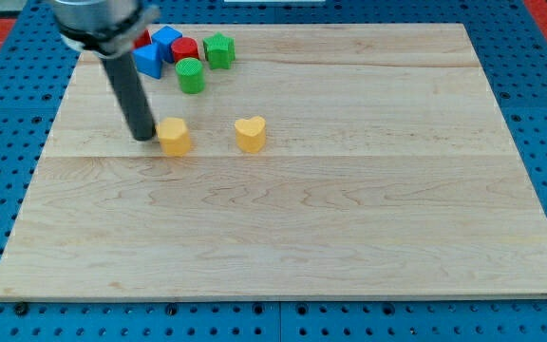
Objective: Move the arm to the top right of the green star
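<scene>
The green star (219,50) sits near the view's top left, at the right end of a cluster of blocks. My tip (144,137) rests on the board well below and to the left of the star. It stands just left of a yellow block (174,136), close to it or touching it. The dark rod rises from the tip toward the view's top left.
A green cylinder (190,75), a red block (185,50), two blue blocks (166,40) (147,60) and another red block (141,40) crowd beside the star. A yellow heart (250,134) lies right of the yellow block. The wooden board (349,209) sits on a blue pegboard.
</scene>
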Controlling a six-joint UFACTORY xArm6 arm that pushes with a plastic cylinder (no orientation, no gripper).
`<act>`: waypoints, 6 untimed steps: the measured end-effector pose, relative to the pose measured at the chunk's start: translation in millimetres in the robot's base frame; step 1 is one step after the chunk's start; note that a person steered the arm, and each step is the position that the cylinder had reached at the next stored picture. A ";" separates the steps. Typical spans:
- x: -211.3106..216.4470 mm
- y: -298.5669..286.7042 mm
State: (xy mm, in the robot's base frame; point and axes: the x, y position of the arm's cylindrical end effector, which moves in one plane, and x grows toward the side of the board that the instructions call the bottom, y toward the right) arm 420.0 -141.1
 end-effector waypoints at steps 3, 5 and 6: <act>-18.4 -10.3; -50.5 -8.0; -57.5 42.0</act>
